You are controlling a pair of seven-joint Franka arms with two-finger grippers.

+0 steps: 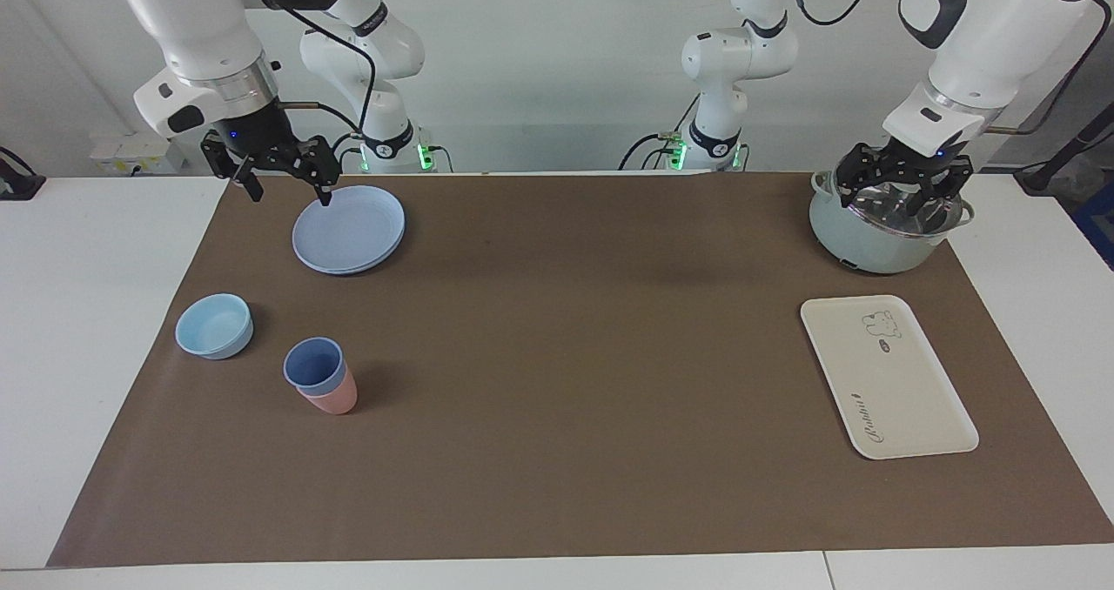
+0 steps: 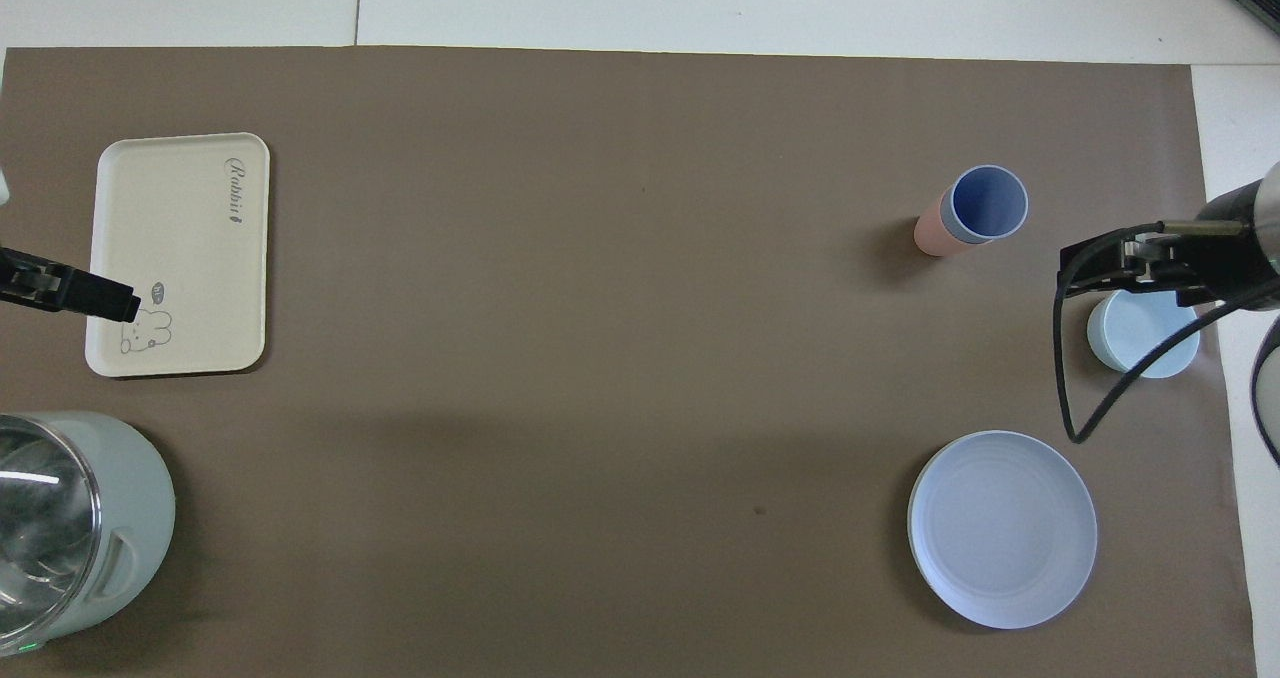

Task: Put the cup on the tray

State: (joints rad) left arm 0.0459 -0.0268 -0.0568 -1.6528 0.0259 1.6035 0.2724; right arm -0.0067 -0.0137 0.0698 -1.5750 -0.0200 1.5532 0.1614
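— Where is the small periwinkle-blue plastic cup (image 1: 313, 365)?

— Lower left of the facing view, nested in a pink cup (image 1: 335, 394); right gripper (image 1: 283, 177) above, open, empty.

— And at right?

— Cream rectangular tray (image 1: 914, 398); left gripper (image 1: 905, 185) open, empty, above it.

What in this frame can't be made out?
- Pot: cut by the overhead view's edge; left gripper covers part of its inside in the facing view.
- Pink cup: inside hidden by the blue cup nested in it.

Bright even light, soft shadows beside objects, glare in the pot (image 1: 888, 224), perhaps slight edge softness
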